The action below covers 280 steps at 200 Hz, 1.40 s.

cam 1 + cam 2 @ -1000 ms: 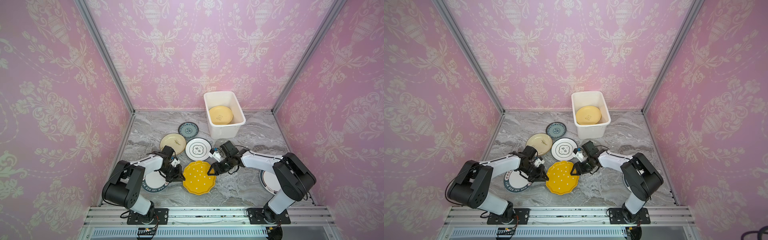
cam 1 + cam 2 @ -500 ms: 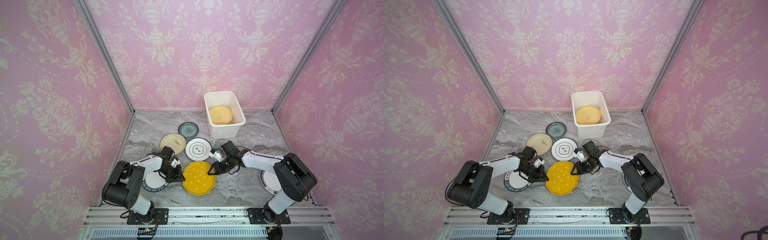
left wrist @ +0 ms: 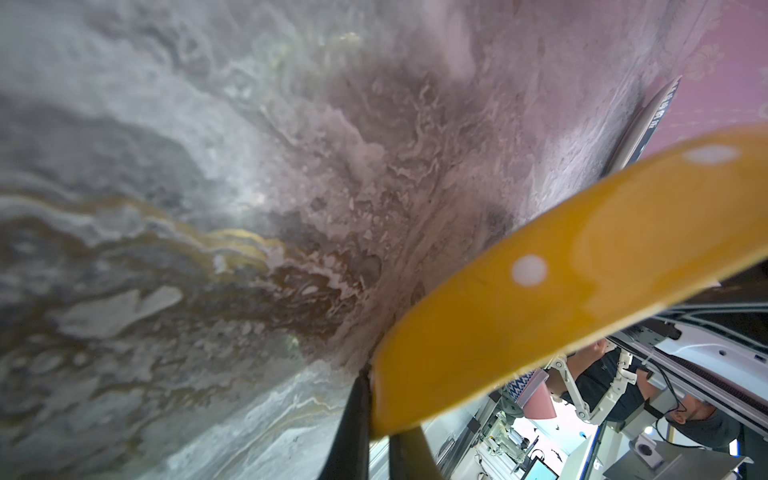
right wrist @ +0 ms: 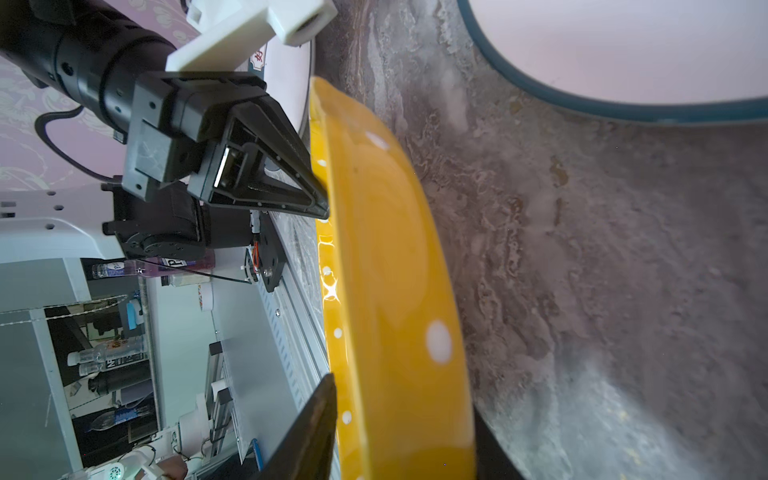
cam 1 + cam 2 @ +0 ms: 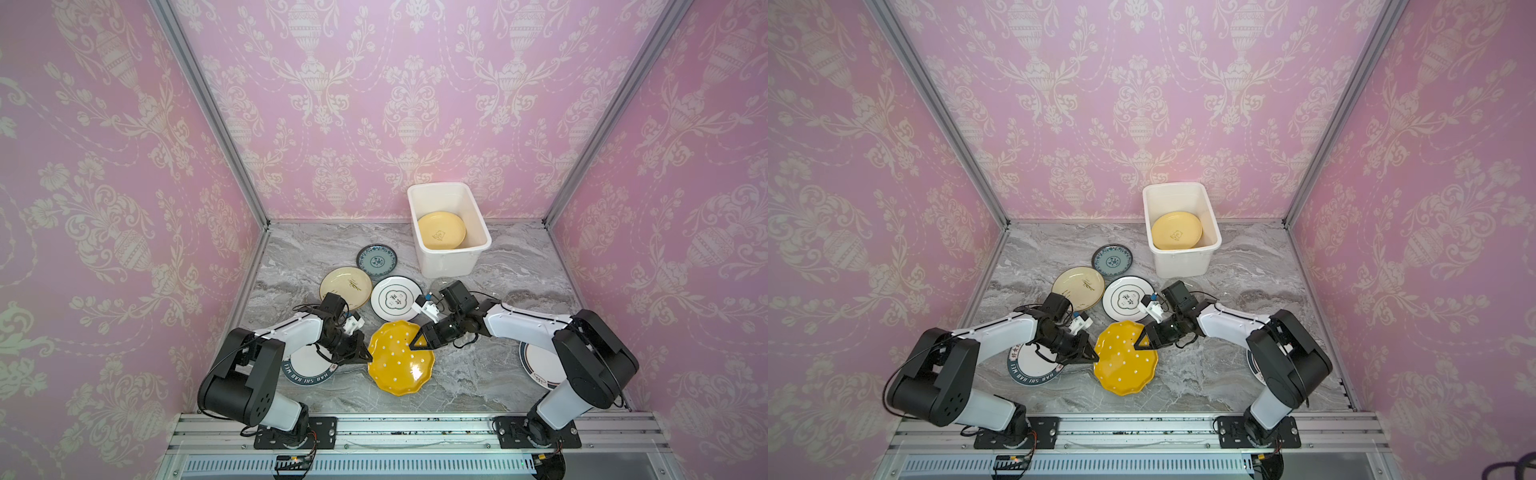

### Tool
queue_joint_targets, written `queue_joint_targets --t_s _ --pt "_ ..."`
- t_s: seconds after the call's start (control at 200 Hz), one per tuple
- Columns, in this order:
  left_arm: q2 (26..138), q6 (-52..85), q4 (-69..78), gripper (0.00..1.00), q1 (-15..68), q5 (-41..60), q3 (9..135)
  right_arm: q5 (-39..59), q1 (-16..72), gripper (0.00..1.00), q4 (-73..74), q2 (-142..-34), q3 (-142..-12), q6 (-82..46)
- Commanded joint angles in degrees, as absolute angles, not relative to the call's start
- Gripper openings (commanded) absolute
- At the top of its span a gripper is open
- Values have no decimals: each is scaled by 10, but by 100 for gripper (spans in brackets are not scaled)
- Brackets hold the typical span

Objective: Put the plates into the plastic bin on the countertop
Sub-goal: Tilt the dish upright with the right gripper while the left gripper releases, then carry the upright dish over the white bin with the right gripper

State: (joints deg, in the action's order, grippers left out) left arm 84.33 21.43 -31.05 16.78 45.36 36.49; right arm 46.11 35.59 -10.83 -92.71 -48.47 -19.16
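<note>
Right hand (image 5: 414, 343): jaws narrower than a second ago, now straddling the far-right rim of the yellow plate (image 5: 401, 361); I can't tell whether they bite yet. Arms otherwise sit as they were. My left hand (image 5: 368, 358) is pinched closed on the plate's opposite rim, and that edge looks tipped up off the surface (image 5: 478, 374). Plate sits between my two hands, near the front. Bin (image 5: 449, 266) lies beyond it, toward the back and right, with one pale plate (image 5: 441, 235) inside. I judge my right arm the nearer carrier; the left would have to let go first.
</note>
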Motion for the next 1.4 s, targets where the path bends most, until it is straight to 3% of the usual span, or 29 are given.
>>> queue_joint_targets --t_s 0.0,0.285,0.37,0.485,0.55,0.7,0.766,0.986,1.186,1.396 --pt "823 201 -294 9 179 502 384 531 381 38 -67 -925 -516 -189" --pt "822 200 -302 10 183 499 387 496 381 20 -94 -906 -509 -193" --pt "820 198 -313 10 183 490 393 489 381 10 -101 -899 -509 -197" --pt "811 190 -340 13 179 464 411 481 381 7 -138 -886 -520 -192" --pt "794 186 -356 23 175 435 416 470 380 7 -175 -871 -534 -181" --pt "730 225 -341 70 156 328 455 421 373 6 -238 -820 -569 -159" --pt "698 254 -301 80 153 277 458 404 373 6 -250 -799 -586 -151" --pt "636 291 -112 99 144 144 472 343 348 5 -294 -770 -666 -124" --pt "699 249 -31 99 125 97 570 320 284 2 -245 -796 -784 -177" --pt "774 224 26 99 121 95 660 303 235 0 -89 -876 -883 -301"
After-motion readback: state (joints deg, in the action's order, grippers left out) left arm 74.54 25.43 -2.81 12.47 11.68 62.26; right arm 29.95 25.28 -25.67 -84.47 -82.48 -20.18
